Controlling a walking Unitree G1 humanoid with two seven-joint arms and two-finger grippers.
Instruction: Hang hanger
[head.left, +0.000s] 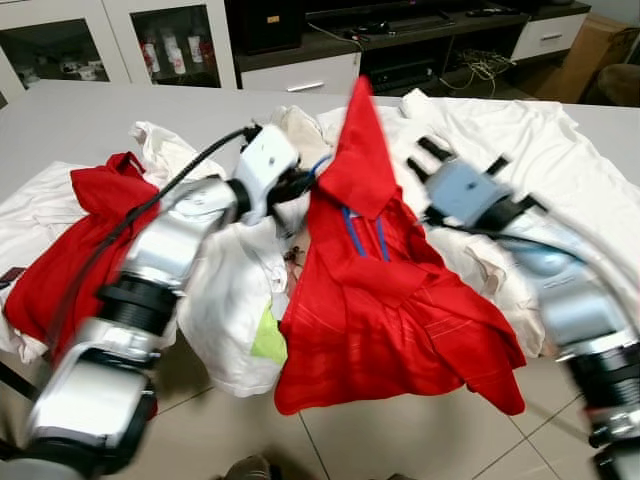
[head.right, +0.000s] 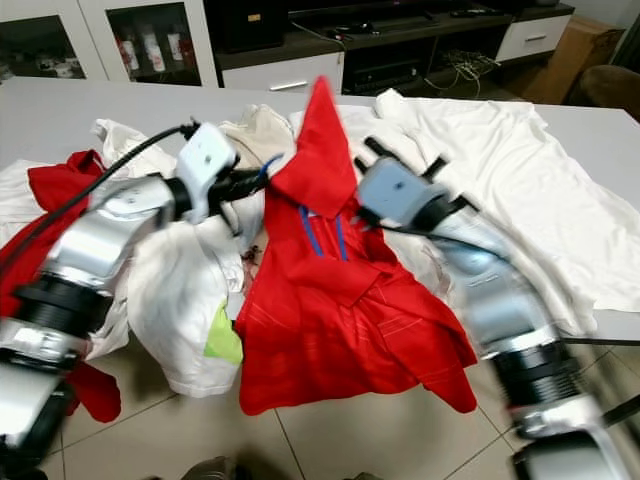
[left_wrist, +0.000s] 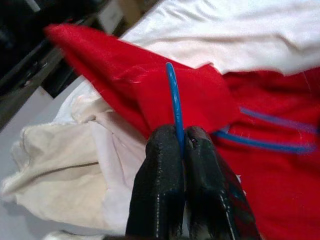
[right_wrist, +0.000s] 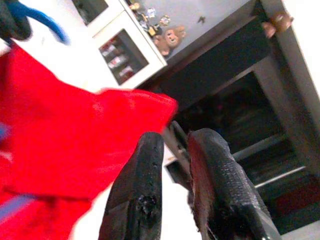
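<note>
A red shirt (head.left: 385, 300) hangs on a blue wire hanger (left_wrist: 173, 95), lifted over the front edge of the grey table (head.left: 80, 120). Its blue wire shows in the shirt's neck opening (head.left: 350, 230). My left gripper (left_wrist: 180, 131) is shut on the hanger's thin blue wire, just left of the shirt's raised collar. My right gripper (right_wrist: 176, 137) is close to the shirt's right shoulder, beside the red cloth. A narrow gap separates its fingers, and nothing is between them.
White clothes (head.left: 520, 140) lie spread across the table, and another red garment (head.left: 90, 230) is heaped at the left. A white garment (head.left: 235, 320) droops over the front edge toward the tiled floor (head.left: 400, 440). Glass-door cabinets (head.left: 170, 40) and a dark media shelf (head.left: 420, 40) stand behind.
</note>
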